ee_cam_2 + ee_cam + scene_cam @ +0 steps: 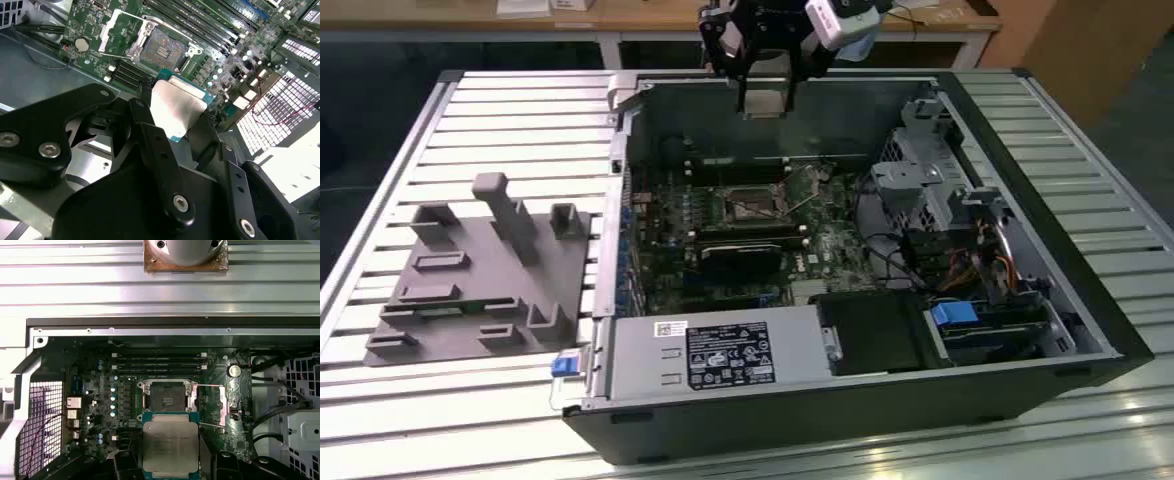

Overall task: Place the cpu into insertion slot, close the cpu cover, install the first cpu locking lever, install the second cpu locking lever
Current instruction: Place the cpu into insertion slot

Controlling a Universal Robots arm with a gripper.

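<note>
My gripper (767,98) hangs above the far wall of the open computer case (1107,330) and is shut on the cpu (170,445), a silver-grey square chip on a green base. In the second wrist view the cpu (176,105) sits between the black fingers (150,135). The insertion slot (167,397) lies bare on the motherboard, a little ahead of the held chip; I also see the slot (750,205) in the exterior view and in the second wrist view (165,50). The cpu cover (116,31) stands swung open beside the slot (222,407). A thin locking lever (210,425) is raised.
A grey fixture block (480,270) with posts sits on the slatted table (520,120) at the exterior view's left. Inside the case are a power supply (714,350), a drive cage (941,195) with cables, and long memory slots (160,362) next to the socket.
</note>
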